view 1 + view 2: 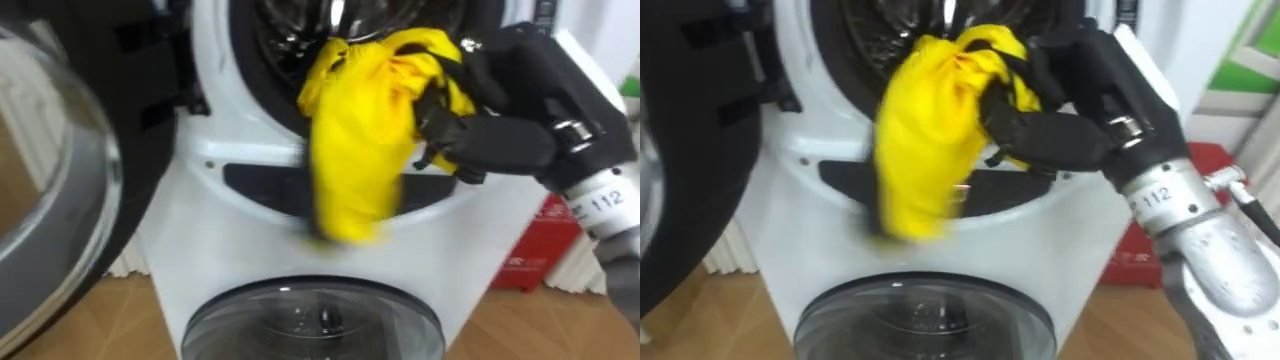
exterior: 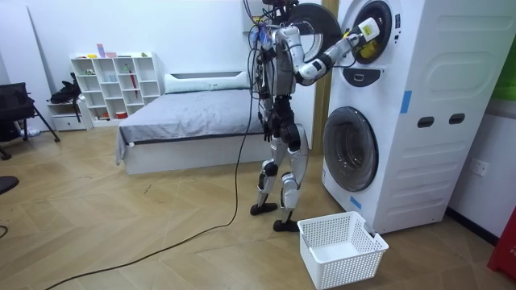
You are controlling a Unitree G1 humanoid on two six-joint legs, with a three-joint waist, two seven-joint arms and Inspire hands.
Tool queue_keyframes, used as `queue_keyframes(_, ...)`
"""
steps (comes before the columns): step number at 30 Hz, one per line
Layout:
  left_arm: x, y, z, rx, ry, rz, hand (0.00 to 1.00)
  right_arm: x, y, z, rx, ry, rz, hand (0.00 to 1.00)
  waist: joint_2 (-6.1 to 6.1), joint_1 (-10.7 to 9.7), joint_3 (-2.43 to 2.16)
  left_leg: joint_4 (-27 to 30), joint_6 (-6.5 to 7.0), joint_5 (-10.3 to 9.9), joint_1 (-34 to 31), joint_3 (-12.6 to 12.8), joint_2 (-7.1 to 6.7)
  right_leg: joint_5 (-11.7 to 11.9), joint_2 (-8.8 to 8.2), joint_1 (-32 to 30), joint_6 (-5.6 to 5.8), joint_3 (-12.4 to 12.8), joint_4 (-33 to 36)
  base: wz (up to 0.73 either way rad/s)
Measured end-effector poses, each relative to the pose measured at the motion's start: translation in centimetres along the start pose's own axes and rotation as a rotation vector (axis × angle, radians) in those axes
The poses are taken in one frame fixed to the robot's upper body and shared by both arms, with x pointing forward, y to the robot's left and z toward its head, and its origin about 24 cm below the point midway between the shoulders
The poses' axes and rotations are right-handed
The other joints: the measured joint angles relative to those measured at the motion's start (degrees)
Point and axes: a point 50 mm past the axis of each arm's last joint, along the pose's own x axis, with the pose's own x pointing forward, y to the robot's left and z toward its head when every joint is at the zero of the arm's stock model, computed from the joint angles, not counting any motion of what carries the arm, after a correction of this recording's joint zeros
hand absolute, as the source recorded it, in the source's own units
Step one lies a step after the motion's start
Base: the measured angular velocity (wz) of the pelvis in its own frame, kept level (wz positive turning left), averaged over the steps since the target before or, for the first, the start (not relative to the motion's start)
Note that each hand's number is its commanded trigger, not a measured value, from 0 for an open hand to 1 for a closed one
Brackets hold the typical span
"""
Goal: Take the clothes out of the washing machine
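A yellow garment [image 1: 365, 130] [image 1: 935, 135] hangs out of the upper drum opening [image 1: 300, 40] of the white stacked washing machine [image 2: 403, 105]. My right hand [image 1: 490, 115] [image 1: 1060, 110] is shut on the garment's upper right part, its dark fingers curled round the cloth just in front of the drum's mouth. The cloth drapes down over the machine's front panel. In the room view I stand facing the machine with the right arm raised to the upper drum, and the yellow cloth [image 2: 364, 48] shows at the opening.
The upper door [image 1: 50, 170] stands swung open at the left. Below is the lower machine's round glass door [image 1: 310, 320], shut. A white laundry basket [image 2: 340, 248] sits on the wooden floor by my feet. A bed [image 2: 185, 121] and a white shelf [image 2: 113, 84] stand behind.
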Motion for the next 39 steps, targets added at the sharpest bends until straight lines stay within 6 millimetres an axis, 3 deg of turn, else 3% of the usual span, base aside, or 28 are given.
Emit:
queue_keyframes(4, 0.0, 0.1, 0.2, -0.011, -0.019, 0.003, 0.0, -0.9, -0.5, -0.3, -0.008, 0.018, -0.024, 1.0, -0.33, -1.1, 0.25, -0.2, -0.07, -0.1, -0.1, 0.1, 0.04, 0.0, 0.27, -0.2, 0.03, 0.4, -0.2, -0.01)
queue_keyframes(5, 0.0, 0.2, 0.1, -0.017, -0.02, 0.005, 0.0, -1.0, -0.7, -0.3, -0.011, 0.017, -0.032, 1.0, -0.8, -1.2, 0.04, -0.2, -0.08, -0.1, -0.1, 0.1, 0.06, 0.0, 0.33, -0.3, 0.03, 0.5, -0.2, -0.04)
queue_keyframes(9, 0.0, 0.6, -0.1, -0.051, -0.032, 0.021, 0.0, -1.6, -2.6, 0.5, -0.022, -0.013, -0.113, 1.0, -1.26, -2.0, -0.03, -0.2, -0.14, -0.1, -0.1, 1.0, 0.16, 0.0, 0.49, -0.5, 0.03, 1.2, -0.2, -0.09)
queue_keyframes(13, -0.1, 1.1, -0.6, -0.083, -0.021, 0.043, 0.0, -2.5, -4.3, 1.5, -0.06, -0.057, -0.215, 1.0, -1.42, -3.3, 0.2, -0.2, -0.15, -0.1, -0.1, 2.8, 0.17, 0.0, 0.74, -1.3, 0.08, 2.7, 0.0, -0.17)
queue_keyframes(18, 0.0, 1.4, -0.6, -0.074, -0.022, 0.047, 0.0, -4.8, -5.0, 1.1, -0.062, -0.006, -0.264, 1.0, -1.48, -5.5, 0.13, -0.1, -0.59, -1.0, 0.0, 5.8, 0.89, 0.4, 2.02, -2.4, -0.29, 5.0, 0.2, -0.31)
queue_keyframes(21, 0.1, 1.4, -0.1, -0.076, -0.035, 0.047, 0.0, -6.4, -4.9, -0.1, -0.05, 0.074, -0.28, 1.0, -1.21, -7.0, 0.32, -0.1, -0.63, -1.1, 0.0, 8.8, 0.91, 0.6, 2.57, -4.0, -0.43, 7.5, 1.1, -0.48)
queue_keyframes(24, 0.3, 1.3, 1.7, -0.047, -0.084, 0.033, 0.0, -7.9, -4.5, -1.8, 0.002, 0.157, -0.31, 1.0, -0.4, -8.0, 0.92, 0.0, -0.63, -1.1, 0.8, 11.3, 0.86, 1.1, 3.31, -4.0, -0.33, 10.2, 0.9, -0.46)
queue_keyframes(26, 0.4, 1.1, 3.4, -0.008, -0.135, 0.021, 0.0, -9.2, -4.4, -3.7, 0.046, 0.249, -0.344, 1.0, -0.12, -8.5, 1.04, -0.1, -0.63, -1.1, 1.3, 13.5, 0.77, 1.5, 3.84, -4.3, -0.26, 12.1, 0.9, -0.53)
queue_keyframes(29, 0.5, 0.6, 5.1, 0.014, -0.179, 0.006, 0.0, -10.4, -4.3, -5.1, 0.064, 0.324, -0.353, 1.0, 0.36, -9.5, 0.97, -0.1, -0.64, -1.1, 0.8, 15.8, 0.63, 1.6, 4.13, -6.0, -0.18, 13.8, 1.9, -0.39)
queue_keyframes(32, 0.5, 0.2, 6.3, 0.031, -0.207, -0.012, 0.0, -11.8, -4.1, -7.7, 0.112, 0.436, -0.382, 1.0, 1.02, -9.7, 1.11, 0.0, -0.73, -1.1, 0.6, 19.2, 0.65, 2.3, 5.22, -7.5, -0.18, 16.9, 2.1, -0.61)
queue_keyframes(33, 0.4, 0.0, 6.7, 0.042, -0.218, -0.022, 0.0, -12.3, -3.8, -8.8, 0.136, 0.484, -0.388, 1.0, 1.18, -10.1, 0.9, 0.0, -1.3, -1.5, 0.5, 20.7, 0.72, 2.8, 5.86, -8.0, -0.22, 18.0, 2.0, -0.54)
queue_keyframes(34, 0.4, -0.1, 7.0, 0.05, -0.225, -0.031, 0.0, -12.8, -3.4, -9.7, 0.152, 0.528, -0.39, 1.0, 1.7, -10.3, 1.08, 0.0, -1.48, -1.7, 0.4, 21.7, 0.85, 3.1, 6.31, -8.3, -0.3, 18.6, 1.9, -0.5)
queue_keyframes(37, 0.3, -0.7, 7.6, 0.087, -0.246, -0.054, 0.0, -14.1, -2.8, -11.2, 0.172, 0.608, -0.401, 1.0, 3.47, -12.5, 0.9, 1.2, -1.53, -1.9, -0.6, 22.1, 0.94, 3.2, 6.54, -9.5, -0.35, 19.9, 2.1, -0.23)
queue_keyframes(39, 0.3, -1.1, 7.3, 0.111, -0.24, -0.08, 0.0, -14.9, -2.5, -12.3, 0.189, 0.665, -0.399, 1.0, 4.58, -12.7, 0.72, 1.8, -1.53, -1.9, -0.9, 22.0, 0.94, 3.2, 6.99, -9.7, -0.42, 21.3, 2.3, -0.34)
